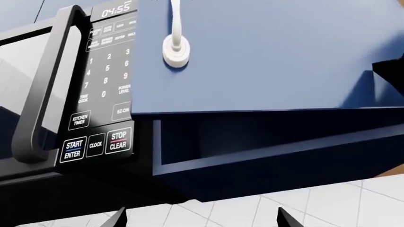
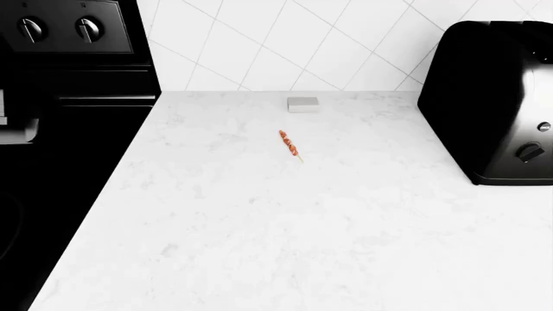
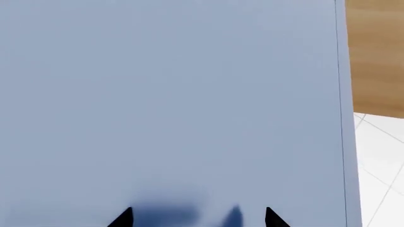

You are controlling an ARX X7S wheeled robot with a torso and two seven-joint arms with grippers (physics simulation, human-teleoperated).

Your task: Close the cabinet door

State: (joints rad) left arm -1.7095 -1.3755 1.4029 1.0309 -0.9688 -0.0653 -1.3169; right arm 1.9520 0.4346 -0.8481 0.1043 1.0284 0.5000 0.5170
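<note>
Spread apart, the right fingers (image 3: 125,218) are held close against the pale blue cabinet door (image 3: 170,104); the left fingers (image 1: 285,219) are likewise seen parted, holding nothing. The door (image 1: 265,56) is shown ajar beside the microwave (image 1: 75,94). A skewer (image 2: 291,144) is seen lying on the white marble table (image 2: 294,220), backed by a tiled wall (image 2: 259,39).

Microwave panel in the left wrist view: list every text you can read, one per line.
All on the microwave's keypad:
"04:55", the clock display
"1" to "9" and "0"
"TIME COOK"
"POWER LEVEL"
"KITCHEN TIMER"
"EZ-ON"
"START ENTER"
"CLOCK"
"STOP CLEAR"
The small top-row buttons are too blurred to read.
</note>
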